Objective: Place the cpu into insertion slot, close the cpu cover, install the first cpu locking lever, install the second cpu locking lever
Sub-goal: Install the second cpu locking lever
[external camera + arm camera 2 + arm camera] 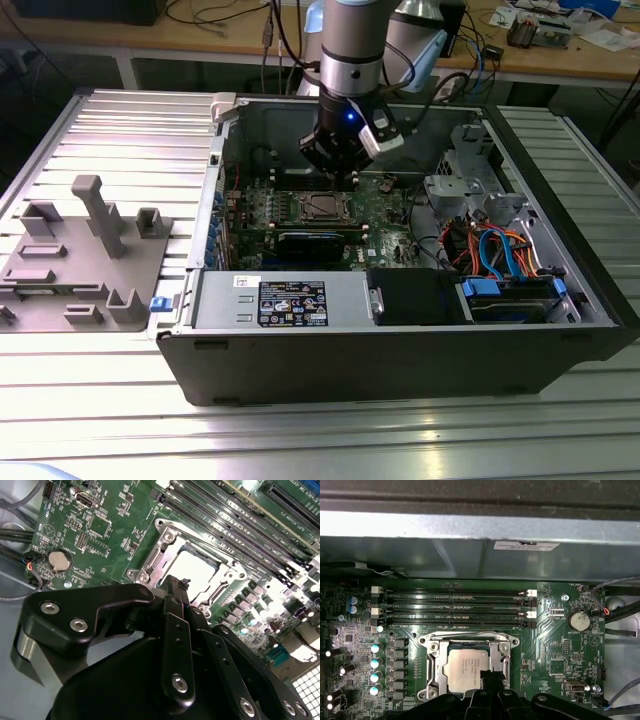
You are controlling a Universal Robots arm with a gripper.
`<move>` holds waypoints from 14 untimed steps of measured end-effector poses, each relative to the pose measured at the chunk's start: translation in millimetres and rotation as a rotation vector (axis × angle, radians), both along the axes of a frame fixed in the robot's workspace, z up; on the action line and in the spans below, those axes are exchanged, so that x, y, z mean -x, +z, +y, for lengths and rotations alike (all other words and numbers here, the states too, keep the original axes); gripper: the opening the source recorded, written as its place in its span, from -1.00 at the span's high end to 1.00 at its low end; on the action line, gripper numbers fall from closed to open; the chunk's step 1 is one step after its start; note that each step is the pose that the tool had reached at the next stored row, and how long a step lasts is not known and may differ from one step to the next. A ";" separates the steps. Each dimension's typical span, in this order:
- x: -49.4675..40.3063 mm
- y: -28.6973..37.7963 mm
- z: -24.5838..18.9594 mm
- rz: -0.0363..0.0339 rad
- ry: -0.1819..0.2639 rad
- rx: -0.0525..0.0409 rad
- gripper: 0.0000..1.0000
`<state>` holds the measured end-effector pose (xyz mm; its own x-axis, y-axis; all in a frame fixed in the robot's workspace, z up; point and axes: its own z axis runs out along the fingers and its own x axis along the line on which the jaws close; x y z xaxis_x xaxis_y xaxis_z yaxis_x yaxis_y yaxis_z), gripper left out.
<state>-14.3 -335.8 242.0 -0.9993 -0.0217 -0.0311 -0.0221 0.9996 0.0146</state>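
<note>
The cpu (465, 667), a silvery-grey square, lies in the insertion slot (427, 641) on the green board. The cpu cover (436, 666), a silver frame plate, lies flat around it. In the second wrist view the cpu (197, 569) glares bright inside the cover (155, 562). A thin wire lever (465, 632) runs along one side of the socket, not the edge facing the memory slots. My gripper (179, 584) has its black fingers shut, and I see nothing between them. Its tips (491, 676) sit at the socket's edge, overlapping one corner of the cpu. In the exterior view the gripper (335, 178) hangs just behind the socket (323, 206).
Long black memory slots (455, 607) lie beside the socket, with the grey case wall (470, 530) past them. A coin battery (578, 621) sits on the board. Blue and orange cables (500, 245) fill the case's right side. A grey fixture (85, 250) stands at the exterior view's left.
</note>
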 end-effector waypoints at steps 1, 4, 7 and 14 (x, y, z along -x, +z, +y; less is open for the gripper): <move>0.0 0.0 -0.7 0.0000 0.000 -0.0001 0.79; 0.0 0.0 -2.7 0.0000 0.001 -0.0001 0.79; 0.1 0.0 -6.4 -0.0001 0.002 -0.0001 0.79; 0.2 0.0 -14.3 -0.0001 0.005 0.0003 0.79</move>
